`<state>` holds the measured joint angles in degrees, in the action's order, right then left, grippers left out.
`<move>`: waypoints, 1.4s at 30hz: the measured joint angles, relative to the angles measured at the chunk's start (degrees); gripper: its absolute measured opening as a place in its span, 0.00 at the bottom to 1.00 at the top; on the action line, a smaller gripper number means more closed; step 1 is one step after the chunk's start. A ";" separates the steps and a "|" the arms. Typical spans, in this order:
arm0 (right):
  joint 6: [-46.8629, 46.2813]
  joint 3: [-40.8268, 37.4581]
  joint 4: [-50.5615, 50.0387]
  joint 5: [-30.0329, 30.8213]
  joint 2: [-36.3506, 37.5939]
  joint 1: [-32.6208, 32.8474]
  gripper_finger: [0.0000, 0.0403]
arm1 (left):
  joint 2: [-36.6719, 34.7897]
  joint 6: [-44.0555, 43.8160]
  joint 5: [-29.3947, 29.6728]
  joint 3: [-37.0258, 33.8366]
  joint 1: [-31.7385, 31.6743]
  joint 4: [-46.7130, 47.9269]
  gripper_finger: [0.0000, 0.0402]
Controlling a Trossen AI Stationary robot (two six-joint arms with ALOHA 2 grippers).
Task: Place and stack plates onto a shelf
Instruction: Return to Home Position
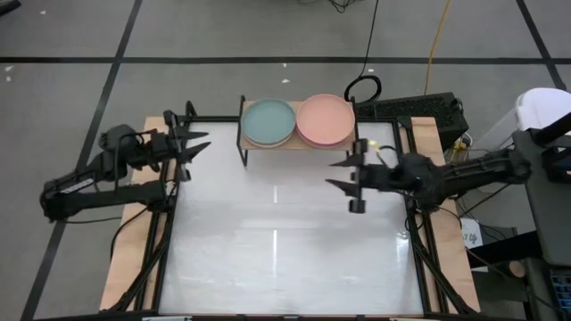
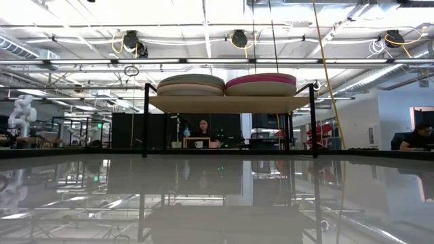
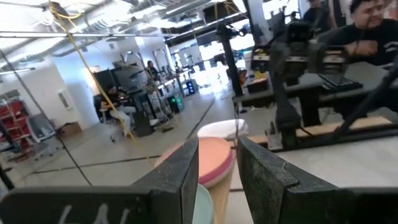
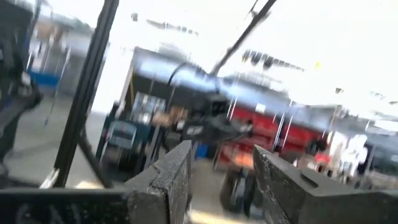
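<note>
Tabletop, white and glossy, takes up the near ground. Over its right side hangs the right pincer, pointing left, its two fingers spread wide with nothing between them. A little farther off, at the left edge, the left pincer points right, likewise parted and holding nothing. At the far edge stands the shelf, its wooden top carrying two plate stacks side by side, rims touching or nearly so. The teal-topped stack is on the left, with beige layers beneath. The pink-topped stack is on the right, with magenta showing under it. Beyond the shelf a person sits in the room.
</note>
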<state>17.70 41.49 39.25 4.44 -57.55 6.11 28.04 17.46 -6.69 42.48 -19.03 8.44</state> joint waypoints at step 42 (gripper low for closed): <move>-13.24 -40.17 -4.38 12.17 35.76 -0.11 0.38 | -26.60 -14.29 -6.79 -35.44 0.00 -15.00 0.29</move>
<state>4.45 1.32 34.87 16.61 -21.79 6.00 1.44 3.17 -13.48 7.05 -19.03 -6.55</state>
